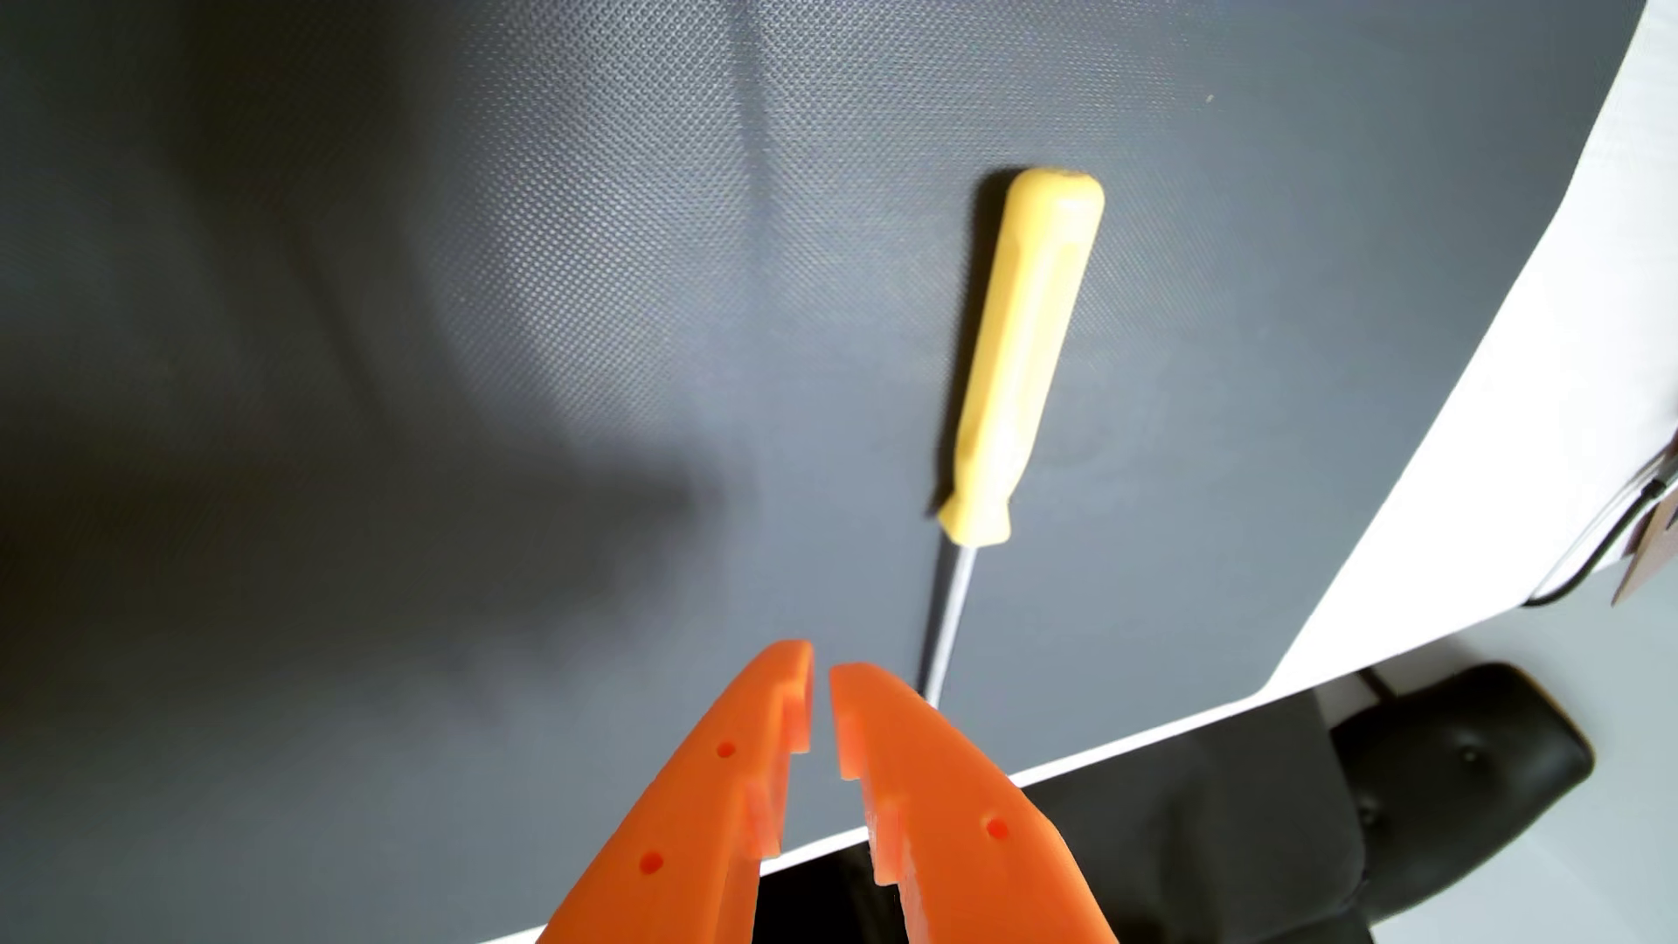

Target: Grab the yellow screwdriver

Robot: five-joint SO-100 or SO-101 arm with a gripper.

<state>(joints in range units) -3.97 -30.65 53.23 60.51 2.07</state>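
Watching for trouble: you have several ways to lose this grab, listed from the broadest surface down to the thinnest part.
Dark grey textured mat (pixel 545 272): you see it spread under everything in the wrist view; its fine weave probably gives some friction, but a sideways nudge from a fingertip could still roll the tool away from you.
White table edge (pixel 1498 408): it runs just past the mat at the right and lower right, with a black chair (pixel 1453 771) below it; if you shove the tool that way, you risk sending it toward the drop.
Orange two-finger plastic gripper (pixel 821 673): its jaws stand at a narrow gap, holding nothing, with the tips beside the shaft's near end and not around it; you likely need to open wider, or a finger could land on top of the tool.
Yellow-handled screwdriver (pixel 1021 363): it lies flat on the mat, right of centre, with the handle away from you and the shaft pointing at the gripper.
Handle look: pale yellow plastic, long and fluted, rounded at the far end and flared at the collar; it seems the surest place for you to clamp.
Thin grey metal shaft (pixel 952 617): slim and smooth, with its tip hidden behind the right finger; pinching here could let it slip or pivot.
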